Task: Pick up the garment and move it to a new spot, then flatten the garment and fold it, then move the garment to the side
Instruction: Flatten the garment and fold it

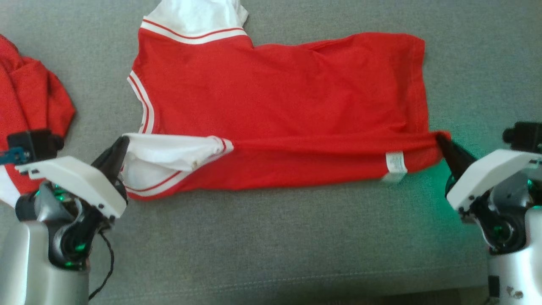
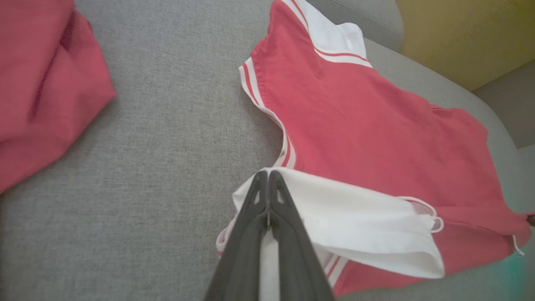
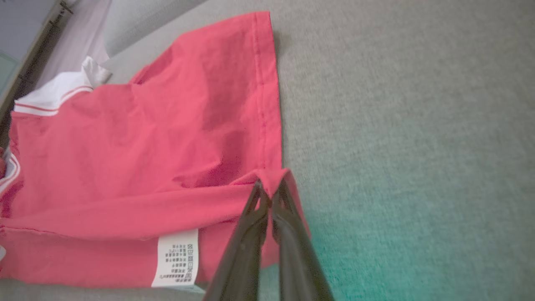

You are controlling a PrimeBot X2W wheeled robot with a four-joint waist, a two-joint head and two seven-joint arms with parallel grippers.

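The garment (image 1: 279,97) is a red T-shirt with white sleeves, spread sideways on the grey cushion, collar to the left and hem to the right. Its near edge is folded up over the body, showing a white care label (image 1: 396,163). My left gripper (image 1: 120,148) is shut on the near white sleeve (image 2: 355,221), fingers pinched together at its edge (image 2: 267,177). At the hem's near corner (image 3: 271,179) my right gripper (image 1: 442,140) is shut on the red cloth. The far white sleeve (image 1: 194,17) lies at the top edge.
Another red garment (image 1: 29,97) lies bunched at the left edge, close to my left arm. Bare grey cushion (image 1: 275,237) stretches in front of the shirt and to its right. A yellow cushion (image 2: 464,33) sits beyond the couch's back.
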